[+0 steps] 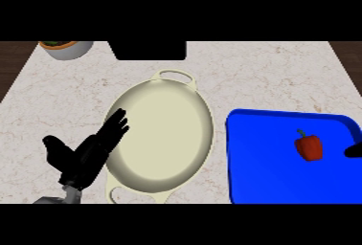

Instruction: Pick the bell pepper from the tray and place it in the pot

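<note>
The pepper (309,147) lies on the blue tray (268,167), right of the pot (166,139), with nothing touching it. My left hand (83,158) is at the pot's left rim, fingers (115,123) straight and a little spread, well apart from the pepper. A sliver of my right hand (354,151) shows just beside the pepper; I cannot tell its pose.
</note>
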Controlling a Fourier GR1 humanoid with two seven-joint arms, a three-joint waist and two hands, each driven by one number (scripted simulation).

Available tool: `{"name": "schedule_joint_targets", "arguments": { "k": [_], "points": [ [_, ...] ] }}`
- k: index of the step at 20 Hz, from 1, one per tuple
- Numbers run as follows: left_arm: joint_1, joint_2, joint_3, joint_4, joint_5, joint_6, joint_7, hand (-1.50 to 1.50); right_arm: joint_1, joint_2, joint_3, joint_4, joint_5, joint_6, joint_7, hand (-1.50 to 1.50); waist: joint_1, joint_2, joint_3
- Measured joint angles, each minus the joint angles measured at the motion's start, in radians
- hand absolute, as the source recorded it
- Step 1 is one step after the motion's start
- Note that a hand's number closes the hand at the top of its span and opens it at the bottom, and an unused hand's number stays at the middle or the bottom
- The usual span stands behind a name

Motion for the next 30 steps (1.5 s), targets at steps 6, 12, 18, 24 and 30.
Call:
{"name": "schedule_joint_targets", "arguments": {
  "k": [6, 12, 18, 24, 30],
  "points": [
    [-0.022, -0.006, 0.025, -0.018, -0.005, -0.003, 0.041, 0.0, -0.057, 0.05, -0.01, -0.116, -0.046, 0.069, 0.245, -1.5, 0.003, 0.002, 0.001],
    [-0.028, -0.036, 0.035, -0.001, -0.032, -0.015, 0.043, 0.0, -0.061, 0.157, -0.009, -0.126, -0.011, 0.062, 0.272, -1.5, 0.004, 0.003, 0.001],
    [-0.01, -0.057, 0.047, 0.003, -0.049, -0.04, 0.038, 0.0, -0.091, 0.26, 0.031, -0.047, 0.087, 0.062, 0.261, -1.5, 0.008, 0.004, 0.002],
    [-0.012, -0.073, 0.06, 0.006, -0.063, -0.05, 0.041, 0.0, -0.072, 0.292, 0.061, 0.013, 0.205, 0.064, 0.251, -1.5, 0.006, 0.004, 0.002],
    [0.015, -0.081, 0.075, -0.027, -0.073, -0.07, 0.056, 0.0, -0.042, 0.313, 0.045, 0.021, 0.277, 0.091, 0.243, -1.5, 0.005, 0.003, 0.002]
  ]
}}
